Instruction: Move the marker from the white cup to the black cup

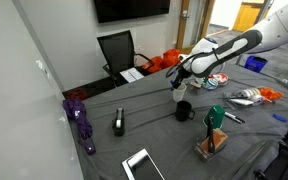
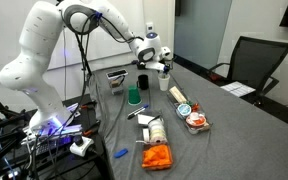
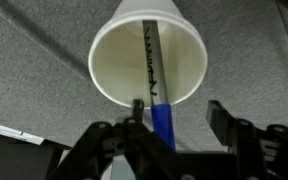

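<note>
In the wrist view the white cup (image 3: 109, 55) stands on the grey cloth right below me, its mouth facing the camera. The marker (image 3: 154, 60) leans inside it, and its blue top sticks out over the near rim, between my fingers. My gripper (image 3: 178, 110) is open, one finger on each side of the blue top, not closed on it. In both exterior views the gripper (image 1: 179, 86) (image 2: 157, 68) hangs just above the white cup (image 1: 177, 97) (image 2: 163, 83). The black cup (image 1: 184, 111) (image 2: 142, 83) stands next to it.
A teal-green cup (image 1: 215, 117) (image 2: 133, 97) stands near the black cup. A flat black-and-white object (image 1: 119, 122) (image 2: 116, 78), a purple object (image 1: 82, 122), a white tablet (image 1: 141, 165), a wooden block (image 1: 212, 144) and orange items (image 2: 156, 155) lie on the table. A chair (image 1: 117, 50) stands behind.
</note>
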Available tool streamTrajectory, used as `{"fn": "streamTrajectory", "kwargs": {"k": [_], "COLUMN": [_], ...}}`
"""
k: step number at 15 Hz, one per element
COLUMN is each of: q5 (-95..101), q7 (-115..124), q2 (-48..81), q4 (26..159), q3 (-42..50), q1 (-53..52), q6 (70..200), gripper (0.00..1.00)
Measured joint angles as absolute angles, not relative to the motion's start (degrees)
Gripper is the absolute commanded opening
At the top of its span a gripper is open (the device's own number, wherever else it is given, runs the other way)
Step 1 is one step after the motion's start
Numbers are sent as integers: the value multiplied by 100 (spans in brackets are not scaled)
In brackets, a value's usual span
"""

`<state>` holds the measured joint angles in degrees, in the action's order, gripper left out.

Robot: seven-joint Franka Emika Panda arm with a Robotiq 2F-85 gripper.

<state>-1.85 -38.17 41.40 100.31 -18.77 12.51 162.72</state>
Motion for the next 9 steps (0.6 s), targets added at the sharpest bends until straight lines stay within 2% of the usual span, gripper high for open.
{"fn": "streamTrajectory", "kwargs": {"k": [5, 6, 9], "q5": [-183, -183, -182], "q7": [-3822, -3826, -3874], "q2": [4172, 4177, 4182], "q4": [9964, 9957, 9919], "q3": [-1877, -1877, -1877], "q1": [1251, 1252, 1256], "q6": [16271, 16271, 16273], "gripper": [3, 1, 5]}}
